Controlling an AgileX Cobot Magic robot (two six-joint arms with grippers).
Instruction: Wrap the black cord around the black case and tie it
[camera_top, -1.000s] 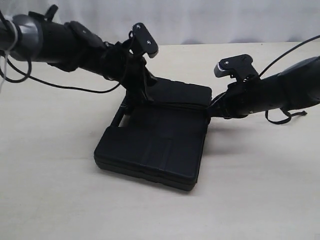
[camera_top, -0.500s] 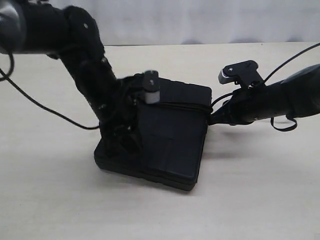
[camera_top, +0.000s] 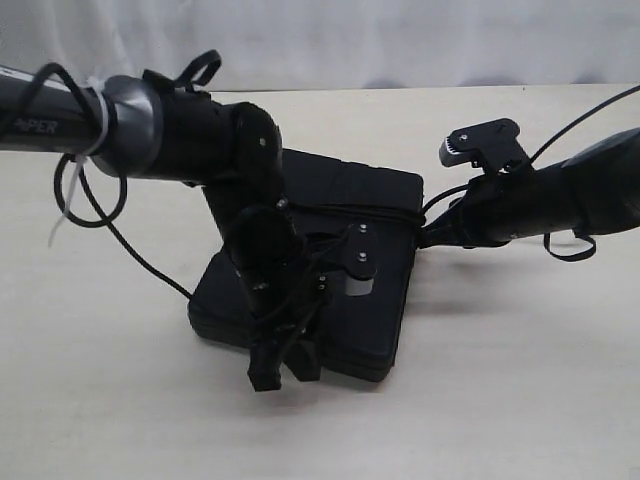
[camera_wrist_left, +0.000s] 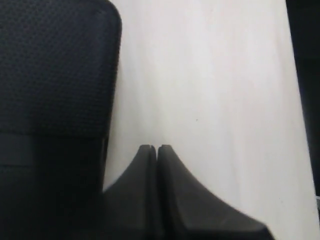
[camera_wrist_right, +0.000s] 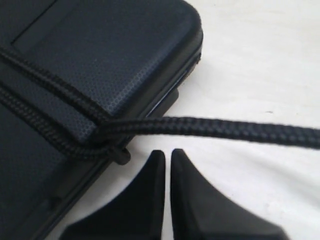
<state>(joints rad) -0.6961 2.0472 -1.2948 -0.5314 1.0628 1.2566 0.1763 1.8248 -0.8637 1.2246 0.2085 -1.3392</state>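
The black case (camera_top: 375, 195) lies flat on the table (camera_top: 520, 390) and it's closed up, so there's no way to see what's inside. The black cord (camera_wrist_right: 215, 129) runs across its top as two strands side by side and bends over the edge near a corner, with a little stub end poking out right there. One strand heads off over the table and gets cut off by the frame, so I can't tell where it ends.

The right gripper (camera_wrist_right: 165, 151) sits just beside that bend, tips pinched together on nothing, with the cord just past them. The left gripper (camera_wrist_left: 154, 148) is clamped on nothing too, its tips over bare table right beside the case. In the exterior view the left arm (camera_top: 180, 135) covers a good chunk of the case, and black on black makes the cord hard to follow there.
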